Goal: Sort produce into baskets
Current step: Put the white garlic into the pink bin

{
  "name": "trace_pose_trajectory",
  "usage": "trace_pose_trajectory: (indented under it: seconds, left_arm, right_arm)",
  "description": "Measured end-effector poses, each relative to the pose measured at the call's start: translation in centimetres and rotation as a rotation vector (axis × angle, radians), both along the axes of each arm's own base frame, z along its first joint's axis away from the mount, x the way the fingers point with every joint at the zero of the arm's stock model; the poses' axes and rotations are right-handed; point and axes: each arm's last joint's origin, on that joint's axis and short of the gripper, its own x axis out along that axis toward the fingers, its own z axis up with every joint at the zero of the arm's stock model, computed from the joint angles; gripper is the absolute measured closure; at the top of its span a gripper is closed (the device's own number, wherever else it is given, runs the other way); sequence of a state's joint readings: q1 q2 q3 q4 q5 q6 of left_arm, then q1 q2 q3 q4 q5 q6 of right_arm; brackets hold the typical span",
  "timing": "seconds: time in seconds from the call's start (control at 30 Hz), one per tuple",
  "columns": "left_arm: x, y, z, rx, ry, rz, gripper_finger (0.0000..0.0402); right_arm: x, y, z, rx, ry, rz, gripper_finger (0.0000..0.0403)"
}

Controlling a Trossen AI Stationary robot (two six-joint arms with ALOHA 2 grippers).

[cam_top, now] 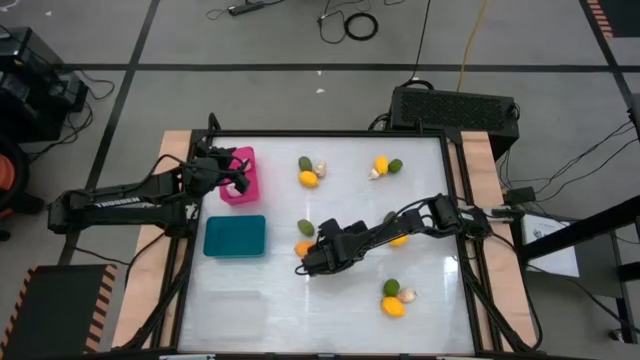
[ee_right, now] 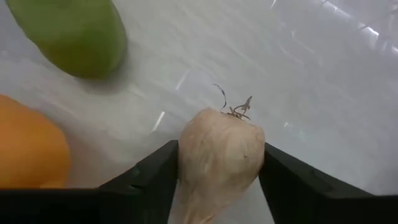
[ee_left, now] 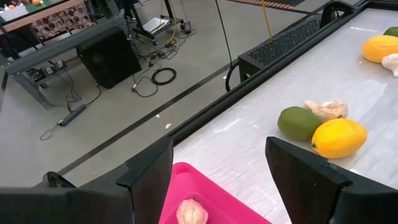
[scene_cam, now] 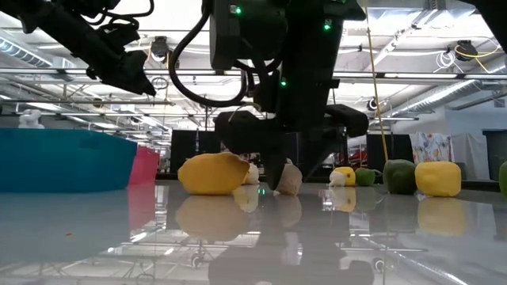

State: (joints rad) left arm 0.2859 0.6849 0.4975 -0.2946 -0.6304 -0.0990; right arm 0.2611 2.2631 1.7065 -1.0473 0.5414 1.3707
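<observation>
My right gripper stands at the table's middle, fingers down, shut on a pale garlic bulb. A green oval and an orange fruit lie just beside it. My left gripper hangs open and empty over the pink basket. One garlic bulb lies in that basket. The teal basket stands nearer the front. The clear basket shows faintly beyond that. My right gripper pinches the garlic bulb's two bulging sides between its two fingers, coming from above and pointing down. The bulb's stalk end points toward the wrist. In the low view the bulb sits at table level beside the yellow fruit.
Three more produce groups lie on the table: far middle, far right, near right. A yellow fruit lies under my right arm. A raised black rim bounds the table.
</observation>
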Motion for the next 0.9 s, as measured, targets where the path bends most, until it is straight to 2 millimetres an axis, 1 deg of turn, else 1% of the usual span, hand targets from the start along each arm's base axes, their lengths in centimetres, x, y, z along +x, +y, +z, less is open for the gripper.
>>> trace_pose_trajectory:
  seconds: [0.13,0.23,0.33,0.43,0.5,0.6,0.73,0.83,0.9]
  left_arm:
    - [0.0,0.0,0.0,0.0,0.0,0.0,0.0139]
    - [0.0,0.0,0.0,0.0,0.0,0.0,0.0139]
    - [0.0,0.0,0.0,0.0,0.0,0.0,0.0139]
    - [0.0,0.0,0.0,0.0,-0.001,0.0,0.0139]
    - [0.0,0.0,0.0,0.0,-0.001,0.001,0.0139]
    - [0.0,0.0,0.0,0.0,-0.001,0.001,0.0139]
    - [-0.1,0.1,0.0,0.023,0.005,0.049,0.0139]
    - [-0.3,0.4,0.1,0.067,0.009,0.178,0.0139]
    - [-0.4,0.6,0.0,0.117,0.029,0.295,0.0139]
  right_arm:
    - [0.0,0.0,0.0,-0.006,0.009,0.018,0.025]
    - [0.0,-0.1,0.6,-0.005,0.004,0.043,0.0271]
    - [0.1,-0.7,1.8,-0.043,-0.021,0.064,0.0276]
    - [0.9,-2.1,3.1,-0.103,-0.084,0.097,0.0268]
    - [2.0,-3.3,3.9,-0.139,-0.142,0.145,0.0262]
    - [4.4,-5.5,4.9,-0.184,-0.271,0.256,0.0259]
    - [7.6,-8.3,5.8,-0.33,-0.441,0.402,0.026]
    - [9.3,-10.6,5.9,-0.379,-0.581,0.481,0.026]
    - [10.1,-12.0,5.5,-0.378,-0.672,0.52,0.026]
